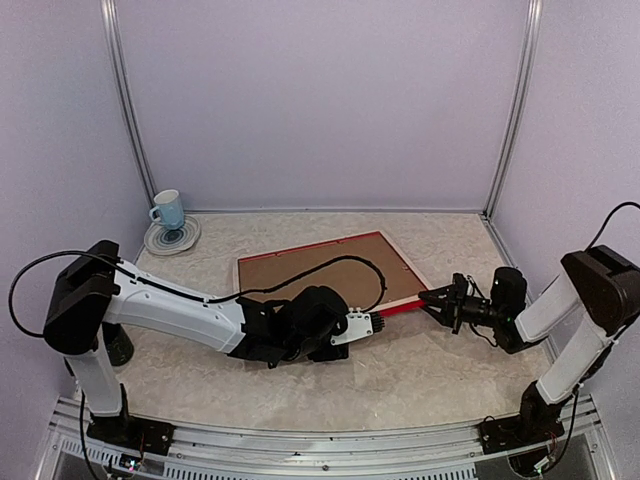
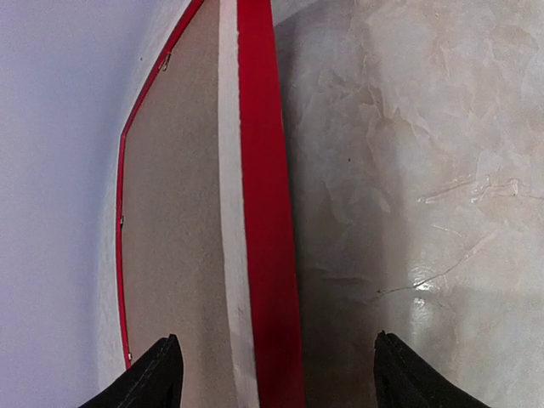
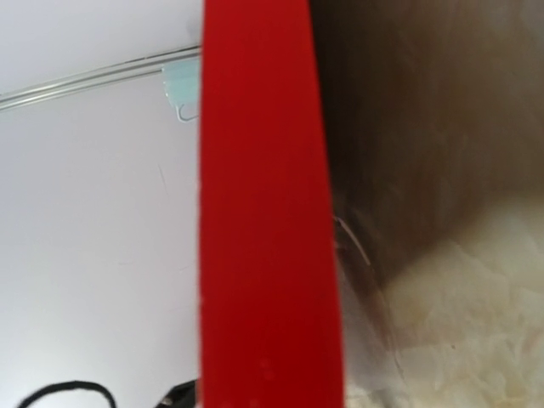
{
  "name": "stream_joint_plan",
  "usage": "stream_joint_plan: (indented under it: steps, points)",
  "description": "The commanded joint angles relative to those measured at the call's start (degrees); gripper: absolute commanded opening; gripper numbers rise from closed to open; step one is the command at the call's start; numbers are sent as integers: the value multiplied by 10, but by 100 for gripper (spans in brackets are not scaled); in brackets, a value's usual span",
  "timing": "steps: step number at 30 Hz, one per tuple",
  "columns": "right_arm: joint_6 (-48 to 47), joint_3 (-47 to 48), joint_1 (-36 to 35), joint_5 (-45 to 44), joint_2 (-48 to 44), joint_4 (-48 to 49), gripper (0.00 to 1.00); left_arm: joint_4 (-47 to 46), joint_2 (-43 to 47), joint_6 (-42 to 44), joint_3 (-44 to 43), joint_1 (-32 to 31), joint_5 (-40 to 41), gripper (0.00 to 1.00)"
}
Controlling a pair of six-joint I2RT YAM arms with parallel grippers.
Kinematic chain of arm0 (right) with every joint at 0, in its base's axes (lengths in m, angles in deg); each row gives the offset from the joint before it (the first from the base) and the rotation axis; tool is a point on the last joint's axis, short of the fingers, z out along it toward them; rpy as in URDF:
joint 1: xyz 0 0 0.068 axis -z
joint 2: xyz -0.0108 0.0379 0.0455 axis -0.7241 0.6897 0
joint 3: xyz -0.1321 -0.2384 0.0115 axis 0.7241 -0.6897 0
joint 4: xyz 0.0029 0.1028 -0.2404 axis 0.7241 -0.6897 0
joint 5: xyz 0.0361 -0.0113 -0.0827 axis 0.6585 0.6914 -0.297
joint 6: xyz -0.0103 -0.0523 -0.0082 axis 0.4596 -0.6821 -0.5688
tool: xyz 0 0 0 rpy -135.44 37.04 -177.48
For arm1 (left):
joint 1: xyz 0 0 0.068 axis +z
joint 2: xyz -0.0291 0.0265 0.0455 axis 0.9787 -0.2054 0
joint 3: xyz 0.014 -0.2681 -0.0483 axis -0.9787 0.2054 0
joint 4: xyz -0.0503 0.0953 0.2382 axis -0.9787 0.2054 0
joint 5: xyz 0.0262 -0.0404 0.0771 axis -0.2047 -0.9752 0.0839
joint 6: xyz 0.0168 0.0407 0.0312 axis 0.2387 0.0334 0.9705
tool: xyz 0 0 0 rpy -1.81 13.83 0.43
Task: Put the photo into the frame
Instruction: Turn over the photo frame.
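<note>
Marbled tabletop (image 1: 420,370) beneath red frame (image 1: 310,246), right pincer (image 1: 437,297) on its corner

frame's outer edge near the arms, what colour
Red. The frame edge shows best in the left wrist view, running beside a pale strip.

Frame (image 1: 400,306) and saucer (image 1: 190,239) on table (image 1: 420,362)

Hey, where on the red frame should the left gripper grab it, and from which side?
Probably its near long bar, coming from the near side of the table, left of the right gripper at that bar's right corner. The frame lies back up, the backing board filling the middle, so only the thin outer bar fits between the left gripper's open jaws.
</note>
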Motion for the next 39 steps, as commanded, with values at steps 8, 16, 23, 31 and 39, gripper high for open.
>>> stream_joint_plan:
  steps: [8, 16, 23, 31, 39]
  points:
    - [-24, 29, -8, -15, -51, -89, 22, -34, -37, 44, 4, -14, 81, 57]
    - [-14, 33, -8, 1, -48, -92, 23, -67, -44, 69, 15, -17, 106, 52]
    - [-9, 38, -8, 9, -47, -96, 23, -113, -53, 105, 25, -25, 157, 52]
    - [-9, 37, -8, 13, -43, -98, 24, -141, -65, 139, 31, -32, 184, 47]
    - [-6, 34, -9, 16, -37, -90, 24, -153, -72, 152, 33, -36, 198, 33]
